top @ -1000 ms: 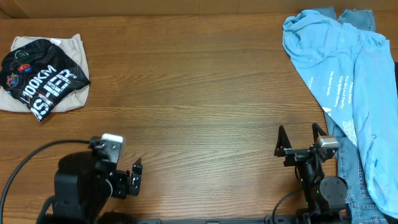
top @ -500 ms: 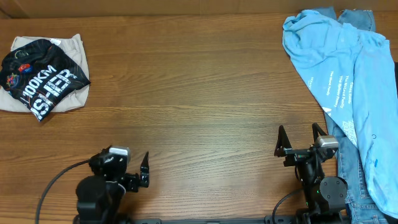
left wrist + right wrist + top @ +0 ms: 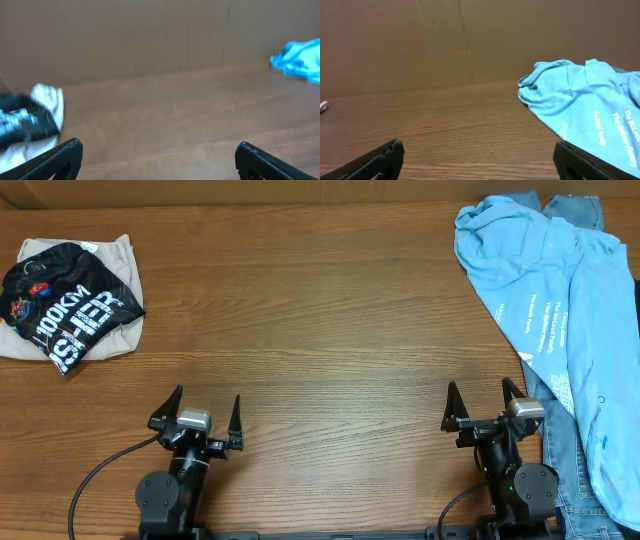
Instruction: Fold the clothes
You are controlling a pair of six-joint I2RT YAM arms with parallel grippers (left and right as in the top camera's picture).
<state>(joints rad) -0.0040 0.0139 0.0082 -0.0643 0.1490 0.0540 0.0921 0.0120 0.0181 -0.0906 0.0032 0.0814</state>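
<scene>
Left gripper: you see it spread wide and empty, at the table near edge.
Right gripper: spread wide, empty, near edge.
Black shirt: folded, far-left corner.
Blue shirt: crumpled, right side.

Crumpled blue shirt on table

surface: wooden table | far left: beige garment under black shirt | right: light-blue shirt

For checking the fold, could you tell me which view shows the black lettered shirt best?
Overhead: the black shirt lies in full, lettering visible, on a beige garment. Left wrist shows only a blurred part at its left edge; right wrist misses it.
</scene>
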